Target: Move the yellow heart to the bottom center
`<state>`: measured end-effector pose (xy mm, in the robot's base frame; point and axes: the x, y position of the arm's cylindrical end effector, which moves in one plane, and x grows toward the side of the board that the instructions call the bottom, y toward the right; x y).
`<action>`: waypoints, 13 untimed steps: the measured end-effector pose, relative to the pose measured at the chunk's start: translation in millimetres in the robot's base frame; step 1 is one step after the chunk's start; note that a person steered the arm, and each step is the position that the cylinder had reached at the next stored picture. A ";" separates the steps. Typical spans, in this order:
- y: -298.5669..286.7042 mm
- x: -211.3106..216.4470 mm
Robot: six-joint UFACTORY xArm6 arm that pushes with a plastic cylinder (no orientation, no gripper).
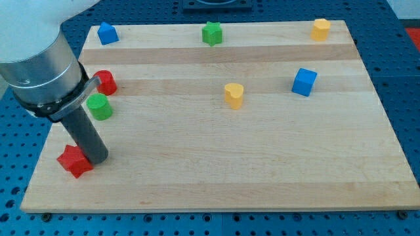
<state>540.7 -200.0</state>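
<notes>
Yellow heart (233, 94) resting near the middle of the pale wooden desk (262, 170), well apart from my tip (97, 159). Tip of the smooth dark rod (no pincer fitted, so nothing clenched or released) apparently touching the red star-like block (73, 160) at the view's lower left. Green cylinder (100, 106) above it.

White arm housing (33, 23), grey metallic cylinder with dark band (46, 78), straight dark rod (85, 134), my tip (98, 159)
</notes>
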 end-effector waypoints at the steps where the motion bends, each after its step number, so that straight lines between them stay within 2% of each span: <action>1: 11.7 -13.3; 3: 104.0 -73.7; 5: 123.8 -158.0; 6: 173.8 -172.8; 7: 193.5 -159.0; 9: 184.1 -89.3; 11: 179.7 -175.2; 12: 220.1 -182.0; 13: 241.2 -148.8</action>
<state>391.8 41.2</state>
